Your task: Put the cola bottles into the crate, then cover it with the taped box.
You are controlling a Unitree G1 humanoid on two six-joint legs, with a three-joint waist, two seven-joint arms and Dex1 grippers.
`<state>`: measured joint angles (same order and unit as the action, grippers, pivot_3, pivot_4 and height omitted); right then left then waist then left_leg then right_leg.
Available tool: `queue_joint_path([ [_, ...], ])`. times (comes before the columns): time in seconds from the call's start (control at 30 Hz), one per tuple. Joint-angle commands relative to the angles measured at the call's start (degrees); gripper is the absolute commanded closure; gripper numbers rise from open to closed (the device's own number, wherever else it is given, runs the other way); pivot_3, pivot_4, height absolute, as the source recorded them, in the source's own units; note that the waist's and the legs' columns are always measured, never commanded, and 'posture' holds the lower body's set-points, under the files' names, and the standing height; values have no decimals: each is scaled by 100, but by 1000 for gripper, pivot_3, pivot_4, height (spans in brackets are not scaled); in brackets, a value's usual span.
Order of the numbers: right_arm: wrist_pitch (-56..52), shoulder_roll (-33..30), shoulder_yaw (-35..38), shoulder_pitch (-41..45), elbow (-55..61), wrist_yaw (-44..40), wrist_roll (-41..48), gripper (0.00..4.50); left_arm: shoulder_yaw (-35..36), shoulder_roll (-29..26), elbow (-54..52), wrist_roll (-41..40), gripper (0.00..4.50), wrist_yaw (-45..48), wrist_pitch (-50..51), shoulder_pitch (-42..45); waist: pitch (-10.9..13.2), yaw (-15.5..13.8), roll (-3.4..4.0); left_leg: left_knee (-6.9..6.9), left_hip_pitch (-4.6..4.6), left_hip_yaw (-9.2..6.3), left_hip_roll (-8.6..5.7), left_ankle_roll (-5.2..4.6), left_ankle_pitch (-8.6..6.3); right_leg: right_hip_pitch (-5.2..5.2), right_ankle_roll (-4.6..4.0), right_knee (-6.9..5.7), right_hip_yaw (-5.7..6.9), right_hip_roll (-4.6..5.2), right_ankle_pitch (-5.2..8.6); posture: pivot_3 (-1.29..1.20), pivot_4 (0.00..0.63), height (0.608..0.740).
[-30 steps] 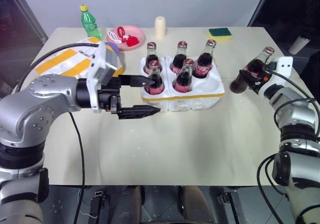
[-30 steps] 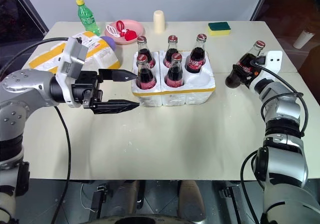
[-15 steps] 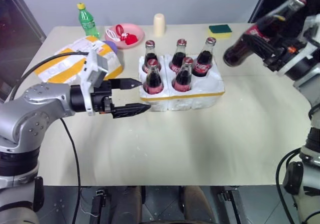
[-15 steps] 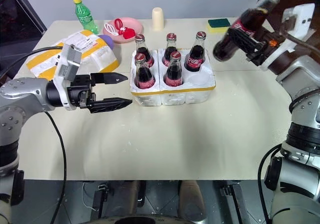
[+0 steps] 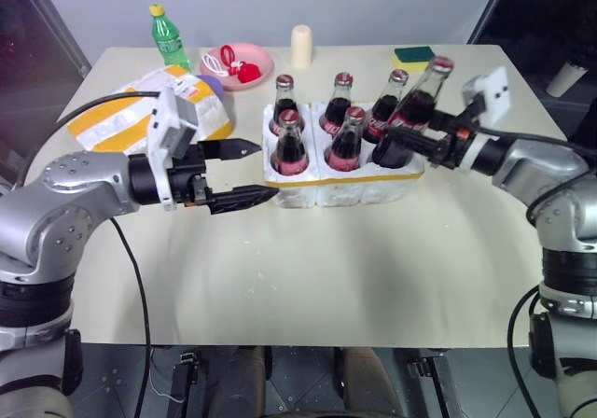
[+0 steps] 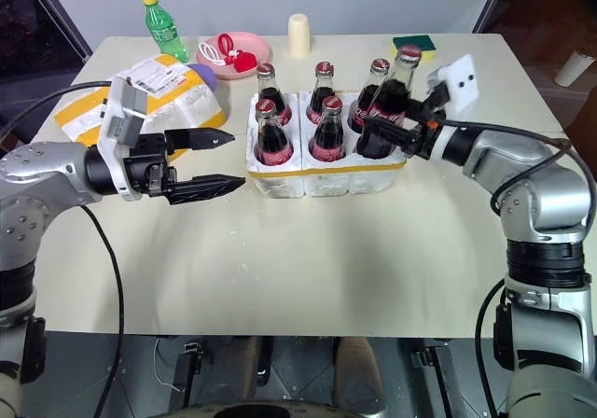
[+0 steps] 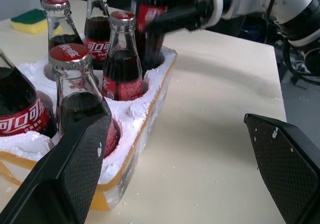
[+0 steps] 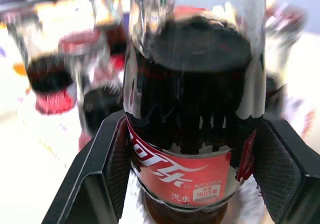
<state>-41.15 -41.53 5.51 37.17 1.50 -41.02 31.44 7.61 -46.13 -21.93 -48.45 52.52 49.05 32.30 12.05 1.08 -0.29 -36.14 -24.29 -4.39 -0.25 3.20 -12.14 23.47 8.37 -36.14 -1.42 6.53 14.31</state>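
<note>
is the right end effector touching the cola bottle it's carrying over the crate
Touching. The right wrist view shows the right end effector with both black fingers pressed against the cola bottle at its red label.

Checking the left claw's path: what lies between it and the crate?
Only bare table separates the open left claw from the crate, seen in the left eye view.

The right gripper [image 6: 384, 136] clamps a cola bottle [image 6: 392, 105], tilted, its base at the crate's [image 6: 322, 168] near-right well. 5 bottles stand beyond it. The left gripper [image 6: 222, 160] gapes beside the crate.
</note>
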Motion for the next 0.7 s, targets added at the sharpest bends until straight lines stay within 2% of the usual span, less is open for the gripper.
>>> queue_joint_path([
  [0.03,279,-16,-204,329,-254,-177,-348,1810,20,-17,-19,75,0,34,-162,60,0,1,0,0,0,0,0,0,0,0,0,0,0,0,0,0,150,739],
  [0.1,269,-23,-370,425,-541,-209,-551,777,-14,-19,10,146,0,49,-210,41,0,2,0,1,0,0,0,0,0,1,0,0,0,0,0,0,150,739],
  [0.17,248,-47,-463,481,-676,-261,-673,34,-37,-19,40,207,0,56,-254,12,0,2,0,1,0,0,0,0,0,1,0,0,0,0,0,0,150,739],
  [0.23,184,-92,-462,479,-611,-330,-704,34,-45,-21,56,290,0,64,-299,-28,0,-6,-1,1,0,0,0,0,0,0,0,0,0,0,0,0,150,739],
  [0.43,-532,-583,312,572,208,-641,-18,34,223,-277,30,746,0,-102,-562,-257,0,-10,0,3,-1,-1,0,0,0,1,0,0,1,0,0,0,150,739],
  [0.57,-1133,-1541,1297,644,478,-1303,801,34,983,-1007,103,1324,0,-195,-889,-638,2,-11,-1,2,-3,-1,0,0,0,4,-1,0,1,0,0,0,150,739],
  [0.7,-1304,-2183,1790,249,608,-1807,1153,34,1578,-1602,206,1941,0,-150,-1267,-1416,-1,10,-5,16,2,3,1,-2,-2,5,-4,6,1,0,3,0,150,739],
])
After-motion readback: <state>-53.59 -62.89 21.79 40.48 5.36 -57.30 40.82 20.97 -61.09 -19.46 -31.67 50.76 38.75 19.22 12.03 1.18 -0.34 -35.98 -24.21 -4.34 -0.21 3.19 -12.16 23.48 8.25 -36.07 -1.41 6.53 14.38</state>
